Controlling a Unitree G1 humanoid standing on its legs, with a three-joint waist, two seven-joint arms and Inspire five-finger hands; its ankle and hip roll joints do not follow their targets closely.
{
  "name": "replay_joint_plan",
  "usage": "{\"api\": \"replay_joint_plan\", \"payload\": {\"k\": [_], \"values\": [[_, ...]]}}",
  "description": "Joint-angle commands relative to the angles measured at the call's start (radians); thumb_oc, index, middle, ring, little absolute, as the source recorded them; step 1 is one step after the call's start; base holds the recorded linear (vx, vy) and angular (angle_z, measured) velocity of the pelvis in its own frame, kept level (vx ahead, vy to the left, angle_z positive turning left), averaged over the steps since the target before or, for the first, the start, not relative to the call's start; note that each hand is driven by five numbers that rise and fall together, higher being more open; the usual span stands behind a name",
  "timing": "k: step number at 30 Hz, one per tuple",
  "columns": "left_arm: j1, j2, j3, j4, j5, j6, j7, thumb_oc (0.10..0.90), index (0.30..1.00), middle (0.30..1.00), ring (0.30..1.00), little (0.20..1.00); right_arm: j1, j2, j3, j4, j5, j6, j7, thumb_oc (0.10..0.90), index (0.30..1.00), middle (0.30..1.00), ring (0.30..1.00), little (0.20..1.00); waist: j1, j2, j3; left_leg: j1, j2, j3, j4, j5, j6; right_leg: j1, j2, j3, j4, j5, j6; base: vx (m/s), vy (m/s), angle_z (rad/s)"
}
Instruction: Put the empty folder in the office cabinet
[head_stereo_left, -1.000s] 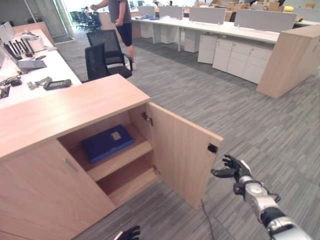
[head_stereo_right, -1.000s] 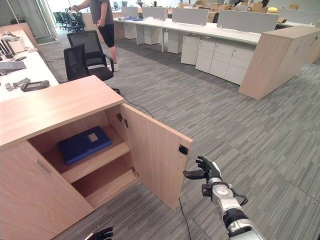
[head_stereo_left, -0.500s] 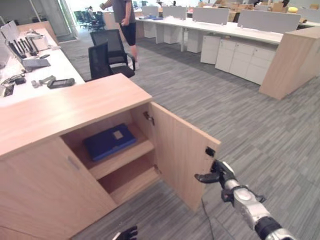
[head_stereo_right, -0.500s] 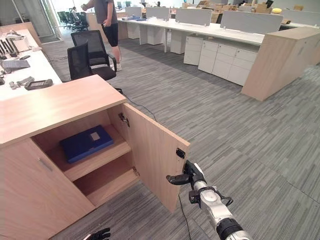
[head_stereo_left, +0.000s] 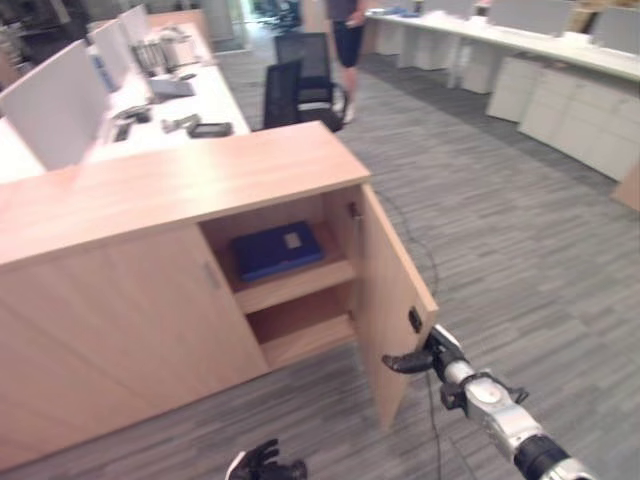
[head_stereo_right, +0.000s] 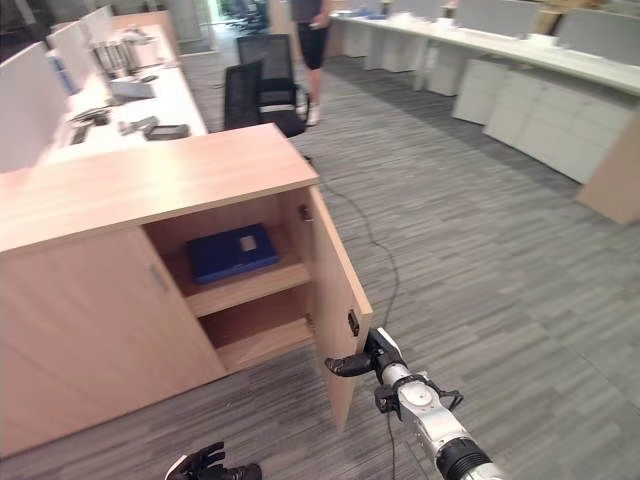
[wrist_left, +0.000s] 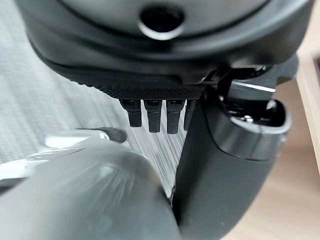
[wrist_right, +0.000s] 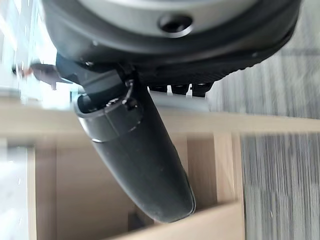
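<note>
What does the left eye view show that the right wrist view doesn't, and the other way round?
Left eye view: the whole cabinet with its door open, the blue folder lying flat on the upper shelf, the left hand low by the floor, and a chair and a person behind. Right wrist view: the thumb from very close, stretched across pale wood. Both: the right hand at the cabinet, over grey carpet.

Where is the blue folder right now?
In the left eye view, the blue folder lies flat on the upper shelf inside the open wooden cabinet, left of its open door.
</note>
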Motion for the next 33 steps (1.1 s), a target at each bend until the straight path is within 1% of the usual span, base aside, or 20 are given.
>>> {"api": "replay_joint_plan", "payload": {"k": [1, 5, 6, 7, 8, 10, 11, 12, 13, 14, 16, 17, 18, 19, 20, 22, 23, 24, 27, 33], "values": [[-0.001, 0.085, -0.051, -0.010, 0.064, -0.003, 0.000, 0.800, 0.900, 0.900, 0.900, 0.900, -0.219, 0.135, 0.003, -0.204, -0.005, -0.110, 0.063, 0.800, 0.900, 0.900, 0.900, 0.900, 0.048, -0.039, 0.006, 0.021, 0.066, 0.173, 0.098, 0.058, -0.158, 0.090, 0.045, -0.056, 0.026, -0.202, -0.028, 0.11, 0.226, 1.04], [0.002, 0.101, -0.046, -0.006, 0.085, 0.003, 0.000, 0.800, 0.900, 0.900, 0.900, 0.900, -0.226, 0.155, -0.022, -0.196, -0.010, -0.106, 0.052, 0.800, 0.900, 0.900, 0.900, 0.900, 0.080, -0.049, -0.009, 0.020, 0.010, 0.122, 0.061, 0.043, -0.134, 0.098, 0.005, -0.108, 0.097, -0.204, -0.021, 0.10, 0.176, 0.86], [0.000, 0.113, -0.040, -0.008, 0.085, 0.005, -0.003, 0.800, 0.900, 0.900, 0.900, 0.900, -0.234, 0.162, -0.044, -0.184, -0.006, -0.111, 0.037, 0.800, 0.900, 0.900, 0.900, 0.900, 0.095, -0.061, -0.011, 0.031, -0.023, 0.088, 0.049, 0.004, -0.119, 0.088, -0.028, -0.116, 0.192, -0.231, -0.001, 0.14, 0.177, 0.78], [-0.001, 0.115, -0.041, -0.009, 0.085, 0.005, -0.003, 0.800, 0.900, 0.900, 0.900, 0.900, -0.235, 0.163, -0.045, -0.183, -0.006, -0.112, 0.037, 0.800, 0.900, 0.900, 0.900, 0.900, 0.095, -0.064, -0.011, 0.031, -0.026, 0.088, 0.048, 0.003, -0.117, 0.085, -0.034, -0.116, 0.199, -0.234, 0.002, 0.13, 0.298, 1.21], [-0.003, 0.127, -0.033, -0.017, 0.073, 0.004, 0.000, 0.800, 0.900, 0.900, 0.900, 0.900, -0.260, 0.181, -0.077, -0.154, 0.013, -0.120, 0.019, 0.800, 0.900, 0.900, 0.900, 0.900, 0.102, -0.056, 0.003, 0.042, -0.048, 0.098, 0.047, -0.014, -0.073, 0.014, -0.099, -0.130, 0.357, -0.174, 0.026, 0.01, 0.196, 1.10], [-0.004, 0.127, -0.033, -0.017, 0.073, 0.004, 0.000, 0.800, 0.900, 0.900, 0.900, 0.900, -0.262, 0.181, -0.077, -0.153, 0.013, -0.121, 0.019, 0.800, 0.900, 0.900, 0.900, 0.900, 0.104, -0.058, 0.002, 0.041, -0.051, 0.101, 0.046, -0.014, -0.071, 0.008, -0.104, -0.127, 0.362, -0.175, 0.028, 0.05, 0.177, 0.69], [-0.012, 0.150, -0.032, -0.030, 0.061, 0.003, 0.010, 0.800, 0.900, 0.900, 0.900, 0.900, -0.279, 0.174, -0.133, -0.124, 0.031, -0.129, -0.011, 0.800, 0.900, 0.900, 0.900, 0.900, 0.095, -0.043, 0.030, 0.058, -0.077, 0.055, 0.049, -0.038, -0.038, -0.100, -0.137, -0.023, 0.565, -0.073, 0.083, 0.09, 0.159, 0.18], [-0.013, 0.150, -0.033, -0.030, 0.061, 0.003, 0.010, 0.800, 0.900, 0.900, 0.900, 0.900, -0.280, 0.173, -0.134, -0.124, 0.031, -0.129, -0.010, 0.800, 0.900, 0.900, 0.900, 0.900, 0.097, -0.044, 0.029, 0.057, -0.077, 0.057, 0.050, -0.039, -0.037, -0.103, -0.138, -0.020, 0.568, -0.075, 0.084, 0.18, 0.213, 0.44], [-0.018, 0.159, -0.038, -0.044, 0.048, -0.002, 0.007, 0.800, 0.900, 0.900, 0.900, 0.900, -0.269, 0.131, -0.183, -0.109, 0.042, -0.137, -0.035, 0.800, 0.900, 0.900, 0.900, 0.900, 0.073, -0.032, 0.036, 0.076, -0.097, -0.017, 0.016, -0.035, -0.036, -0.151, -0.051, 0.102, 0.544, -0.129, 0.073, 0.09, 0.054, 0.68], [-0.019, 0.159, -0.038, -0.044, 0.048, -0.002, 0.007, 0.800, 0.900, 0.900, 0.900, 0.900, -0.269, 0.130, -0.184, -0.109, 0.042, -0.137, -0.035, 0.800, 0.900, 0.900, 0.900, 0.900, 0.074, -0.029, 0.034, 0.074, -0.093, -0.017, 0.015, -0.032, -0.037, -0.151, -0.047, 0.101, 0.539, -0.124, 0.072, 0.15, 0.056, 1.01], [-0.020, 0.170, -0.044, -0.058, 0.027, -0.006, -0.001, 0.800, 0.900, 0.900, 0.900, 0.900, -0.276, 0.074, -0.241, -0.068, 0.065, -0.150, -0.065, 0.800, 0.900, 0.900, 0.900, 0.900, 0.053, -0.024, 0.038, 0.093, -0.118, -0.088, -0.018, -0.026, -0.042, -0.159, 0.020, 0.168, 0.442, -0.195, 0.055, 0.16, -0.069, 1.10], [-0.025, 0.183, -0.057, -0.060, 0.018, -0.009, -0.011, 0.800, 0.900, 0.900, 0.900, 0.900, -0.300, 0.026, -0.296, -0.011, 0.099, -0.161, -0.102, 0.800, 0.900, 0.900, 0.900, 0.900, 0.042, -0.040, 0.031, 0.106, -0.135, -0.130, -0.043, -0.033, -0.053, -0.151, 0.019, 0.190, 0.281, -0.193, 0.027, 0.24, -0.191, 1.33], [-0.026, 0.190, -0.046, -0.047, 0.013, -0.003, 0.007, 0.800, 0.900, 0.900, 0.900, 0.900, -0.325, -0.013, -0.306, 0.066, 0.108, -0.173, -0.111, 0.800, 0.900, 0.900, 0.900, 0.900, 0.034, -0.045, 0.037, 0.113, -0.139, -0.158, -0.032, -0.044, -0.061, -0.142, 0.020, 0.214, 0.214, -0.176, 0.027, 0.18, -0.183, 1.07], [-0.026, 0.190, -0.046, -0.047, 0.013, -0.003, 0.007, 0.800, 0.900, 0.900, 0.900, 0.900, -0.326, -0.013, -0.306, 0.066, 0.108, -0.173, -0.111, 0.800, 0.900, 0.900, 0.900, 0.900, 0.033, -0.044, 0.037, 0.112, -0.139, -0.159, -0.032, -0.044, -0.061, -0.142, 0.020, 0.213, 0.213, -0.175, 0.027, 0.19, -0.122, 1.39], [-0.020, 0.196, -0.066, -0.063, 0.017, -0.011, -0.026, 0.800, 0.900, 0.900, 0.900, 0.900, -0.383, -0.120, -0.395, 0.169, 0.147, -0.165, -0.138, 0.800, 0.900, 0.900, 0.900, 0.900, 0.036, -0.067, 0.018, 0.121, -0.166, -0.199, -0.043, -0.056, -0.066, -0.112, 0.024, 0.274, 0.153, -0.151, 0.028, 0.10, -0.064, 1.12], [-0.021, 0.195, -0.066, -0.063, 0.017, -0.010, -0.026, 0.800, 0.900, 0.900, 0.900, 0.900, -0.387, -0.122, -0.394, 0.175, 0.149, -0.167, -0.135, 0.800, 0.900, 0.900, 0.900, 0.900, 0.036, -0.066, 0.020, 0.123, -0.166, -0.199, -0.045, -0.056, -0.066, -0.109, 0.024, 0.273, 0.149, -0.149, 0.028, 0.12, -0.074, 1.06], [-0.006, 0.188, -0.072, -0.056, -0.004, -0.012, -0.036, 0.800, 0.900, 0.900, 0.900, 0.900, -0.459, -0.214, -0.399, 0.302, 0.144, -0.147, -0.144, 0.800, 0.900, 0.900, 0.900, 0.900, 0.045, -0.067, -0.008, 0.133, -0.166, -0.212, -0.066, -0.050, -0.074, -0.077, 0.026, 0.247, 0.106, -0.137, 0.027, 0.13, -0.086, 0.65], [-0.007, 0.186, -0.072, -0.056, -0.004, -0.012, -0.036, 0.800, 0.900, 0.900, 0.900, 0.900, -0.463, -0.216, -0.397, 0.306, 0.145, -0.148, -0.142, 0.800, 0.900, 0.900, 0.900, 0.900, 0.043, -0.065, -0.007, 0.135, -0.166, -0.213, -0.068, -0.049, -0.074, -0.074, 0.026, 0.246, 0.103, -0.136, 0.027, 0.17, -0.110, 0.36], [0.028, 0.174, -0.107, -0.068, 0.000, -0.009, -0.057, 0.800, 0.900, 0.900, 0.900, 0.900, -0.571, -0.318, -0.384, 0.460, 0.149, -0.129, -0.132, 0.800, 0.900, 0.900, 0.900, 0.900, 0.055, -0.061, -0.025, 0.157, -0.158, -0.230, -0.090, -0.044, -0.089, -0.024, 0.035, 0.215, 0.044, -0.127, 0.023, 0.09, -0.081, -0.06], [0.045, 0.165, -0.130, -0.067, 0.012, -0.001, -0.070, 0.800, 0.900, 0.900, 0.900, 0.900, -0.667, -0.376, -0.354, 0.599, 0.154, -0.106, -0.116, 0.800, 0.900, 0.900, 0.900, 0.900, 0.059, -0.045, -0.032, 0.177, -0.144, -0.236, -0.107, -0.034, -0.106, 0.006, 0.048, 0.193, 0.019, -0.134, 0.017, 0.04, -0.059, 0.00]]}}
